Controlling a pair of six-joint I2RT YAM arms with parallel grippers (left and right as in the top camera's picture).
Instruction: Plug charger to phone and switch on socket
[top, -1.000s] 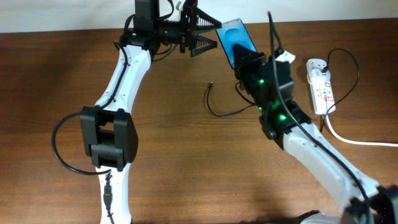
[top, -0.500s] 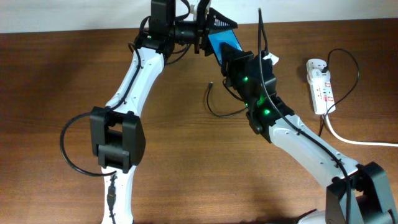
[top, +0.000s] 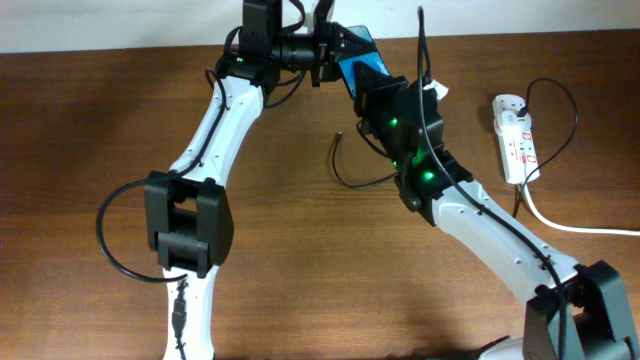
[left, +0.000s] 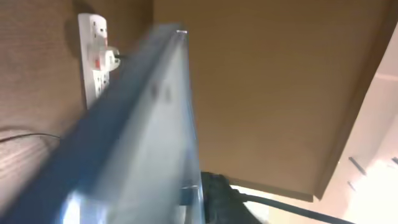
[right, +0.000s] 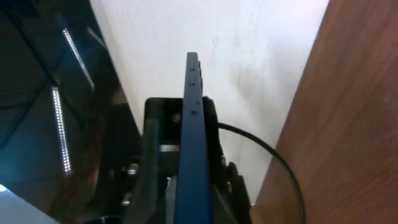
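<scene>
Where the phone (top: 360, 68) tilts at top centre, we see the right hand (top: 378, 96) clamped on its lower end; the left hand (top: 343, 46) flanks its upper end, though we cannot tell its grip.

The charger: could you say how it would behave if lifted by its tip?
Probably floppy: the charger is thin and lies in a loose curl, so the rest would droop. Likely light, being so slender; the small tip might twist when gripped.

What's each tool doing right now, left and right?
Left tool: at the phone, grip unclear, cannot be told.
Right tool: closed, holding the phone.
</scene>
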